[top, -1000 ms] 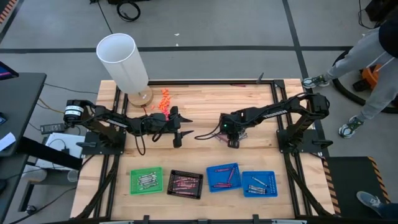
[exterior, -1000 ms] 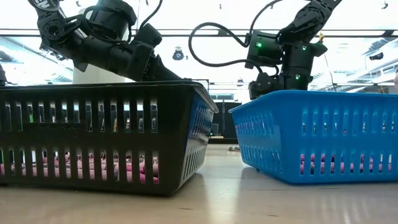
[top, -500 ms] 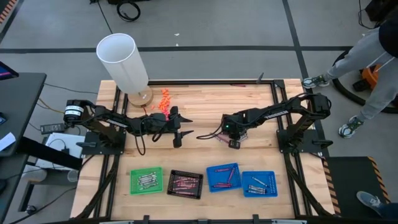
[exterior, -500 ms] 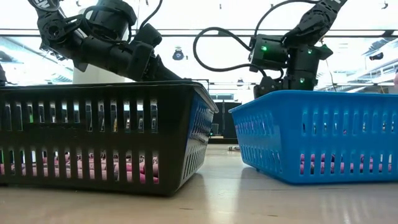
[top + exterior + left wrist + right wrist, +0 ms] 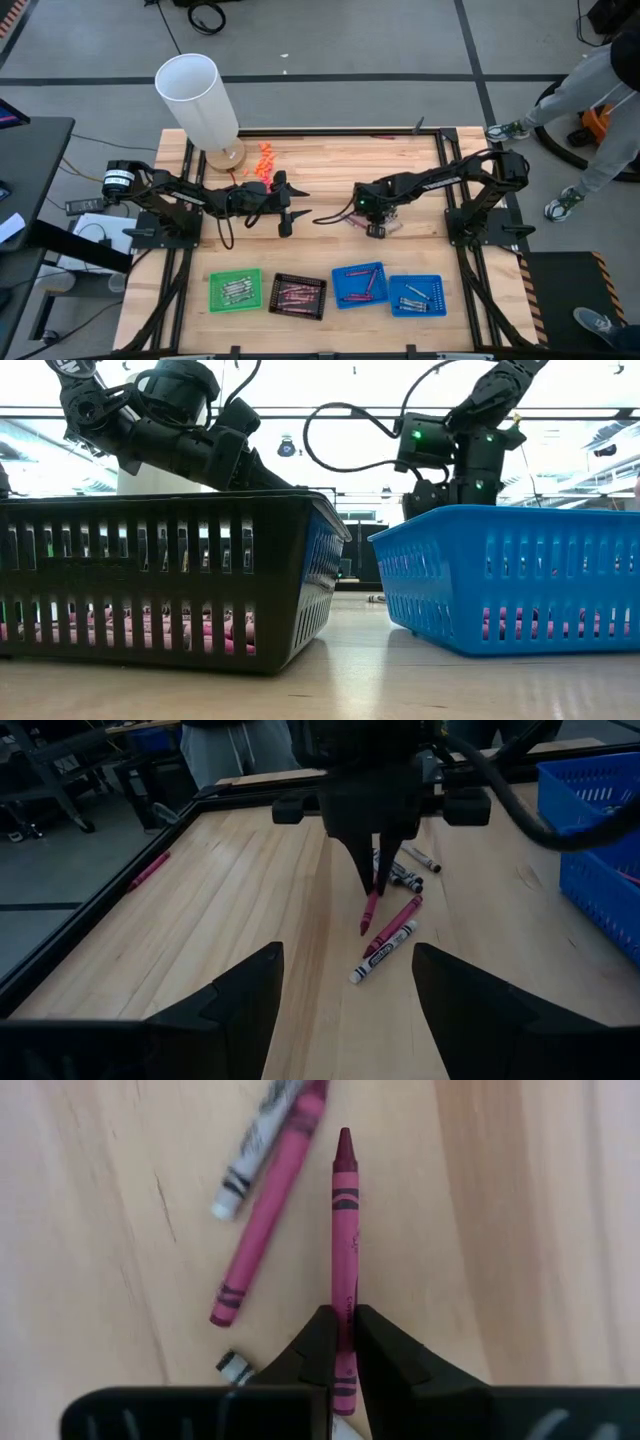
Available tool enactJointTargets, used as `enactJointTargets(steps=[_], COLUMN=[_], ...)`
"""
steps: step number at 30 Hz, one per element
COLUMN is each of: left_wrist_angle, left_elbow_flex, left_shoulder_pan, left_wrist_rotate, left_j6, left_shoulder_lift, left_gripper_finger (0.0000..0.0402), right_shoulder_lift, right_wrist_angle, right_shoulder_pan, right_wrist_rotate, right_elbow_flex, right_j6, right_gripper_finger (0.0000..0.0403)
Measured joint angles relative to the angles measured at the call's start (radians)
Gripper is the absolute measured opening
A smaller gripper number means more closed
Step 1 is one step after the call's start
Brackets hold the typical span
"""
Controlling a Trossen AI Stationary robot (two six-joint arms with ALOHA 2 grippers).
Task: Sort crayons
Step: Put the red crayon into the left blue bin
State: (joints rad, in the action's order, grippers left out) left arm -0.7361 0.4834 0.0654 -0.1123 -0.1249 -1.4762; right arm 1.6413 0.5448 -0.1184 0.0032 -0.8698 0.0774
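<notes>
Four slotted baskets line the near edge: one green (image 5: 235,291), one black (image 5: 298,294), two blue (image 5: 360,284).

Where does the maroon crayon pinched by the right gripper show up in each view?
High view: hidden under the right gripper, mid-table.
Low view: not visible, behind the blue tray.
Left wrist view: maroon crayon hanging tilted from the fingers.
Right wrist view: centre, clamped.
Shared landmark: the pink crayon beside it.

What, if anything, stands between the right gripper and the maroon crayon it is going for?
Nothing visible: the right gripper is already shut on the maroon crayon. A pink crayon and a white crayon lie beside it, apart from the fingers.
</notes>
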Motion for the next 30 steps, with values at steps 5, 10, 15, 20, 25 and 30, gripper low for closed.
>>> enactJointTargets(steps=[5,10,15,20,25,30], left_wrist_angle=[0.000,0.001,0.001,0.004,0.007,0.007], left_elbow_flex=[0.000,0.000,0.000,0.000,0.000,0.000], left_shoulder_pan=[0.000,0.000,0.000,0.000,0.000,0.000], left_wrist_rotate=[0.000,0.000,0.000,0.000,0.000,0.000], left_j6=[0.000,0.000,0.000,0.000,0.000,0.001], left_shoulder_lift=[0.000,0.000,0.000,0.000,0.000,0.000], left_gripper_finger=[0.0235,0.0235,0.0235,0.0235,0.0235,0.0235], right_shoulder_lift=[-0.001,-0.002,-0.003,-0.003,-0.003,-0.004], right_wrist_angle=[0.058,0.115,0.138,0.094,0.060,0.054], right_shoulder_pan=[0.004,0.035,0.077,0.128,0.186,0.253], right_wrist_rotate=[-0.001,-0.029,-0.112,-0.302,-0.463,-0.478], right_elbow_flex=[-0.045,-0.102,-0.162,-0.183,-0.183,-0.177], right_j6=[0.002,0.008,0.035,0.097,0.200,0.245], right_gripper_finger=[0.0038,0.0038,0.0038,0.0038,0.0038,0.0038])
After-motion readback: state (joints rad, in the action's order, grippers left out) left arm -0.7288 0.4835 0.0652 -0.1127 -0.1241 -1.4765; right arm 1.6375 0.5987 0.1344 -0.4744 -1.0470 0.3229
